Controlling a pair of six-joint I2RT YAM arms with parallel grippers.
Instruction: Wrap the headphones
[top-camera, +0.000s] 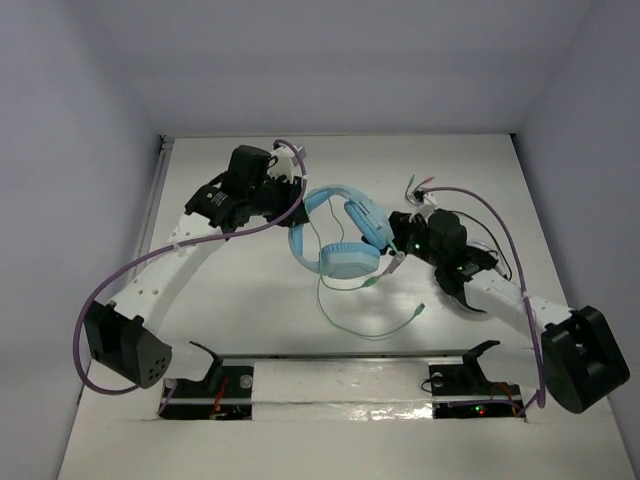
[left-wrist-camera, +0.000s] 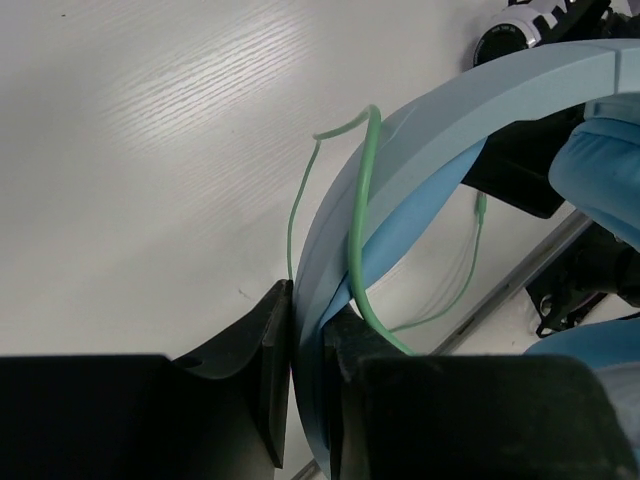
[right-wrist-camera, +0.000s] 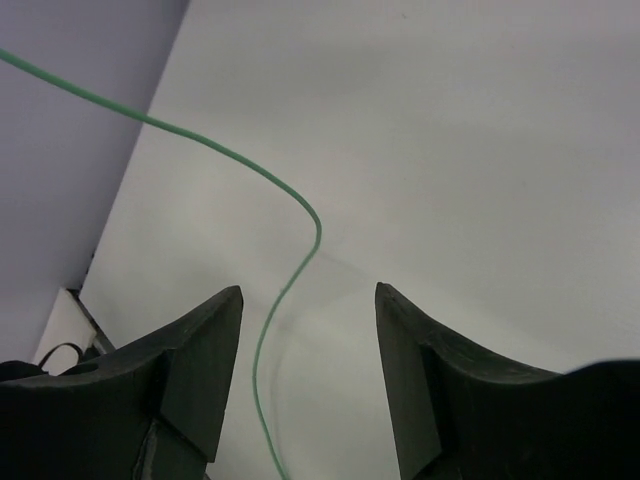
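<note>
The light blue headphones (top-camera: 348, 261) hang above mid-table, with one ear cup toward the front and the headband arching to the back left. My left gripper (top-camera: 298, 205) is shut on the blue headband (left-wrist-camera: 318, 300), which stands between its fingers. The thin pale-green cable (top-camera: 360, 325) loops across the table in front of the headphones and ends in a plug (top-camera: 420, 312). In the left wrist view the cable (left-wrist-camera: 362, 200) drapes over the headband. My right gripper (top-camera: 396, 250) is beside the right ear cup. It is open (right-wrist-camera: 308, 300), and a strand of cable (right-wrist-camera: 290, 280) runs between its fingers without touching them.
A metal rail (top-camera: 340, 355) crosses the table front between the arm bases. A small bunch of coloured wires (top-camera: 420, 185) lies at the back right. White walls close in the table at the back and both sides.
</note>
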